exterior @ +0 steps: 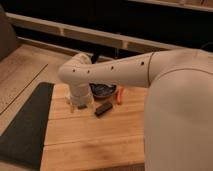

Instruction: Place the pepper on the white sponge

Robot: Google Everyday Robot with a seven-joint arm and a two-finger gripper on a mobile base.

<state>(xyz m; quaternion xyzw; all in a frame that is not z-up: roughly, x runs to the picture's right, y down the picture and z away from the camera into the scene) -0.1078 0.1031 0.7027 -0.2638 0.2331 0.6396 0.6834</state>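
Claw [80, 103]: we find it at the low end of the white arm, pointing down over the left part of the wooden tabletop, just left of the bowl. It is partly open, but whether it has hold of anything, we cannot tell.
Arm [115, 70]: it reaches from the bulky white body at the right across to the left, bends at a rounded joint and drops toward the boards.
Pepper [119, 95]: small and orange-red, it lies on the tabletop just right of the bowl, close against its rim; we cannot tell whether the two touch. It is apart from the claw, with the bowl between them.
White sponge: we cannot pick it out with any certainty. A pale patch shows right under the claw, but we cannot say what it is.
Bowl [102, 91]: dark and round, its far side is covered by the arm passing over it.
Black block [103, 108]: it lies slantwise on the boards in front of the bowl, just right of the claw and near the pepper.
Tabletop [95, 142]: light wooden boards, seen from above and from the near side.
Mat [25, 125]: dark, lying along the left edge of the tabletop.
Ledge [90, 34]: a pale strip runs across the back, with darkness behind it.
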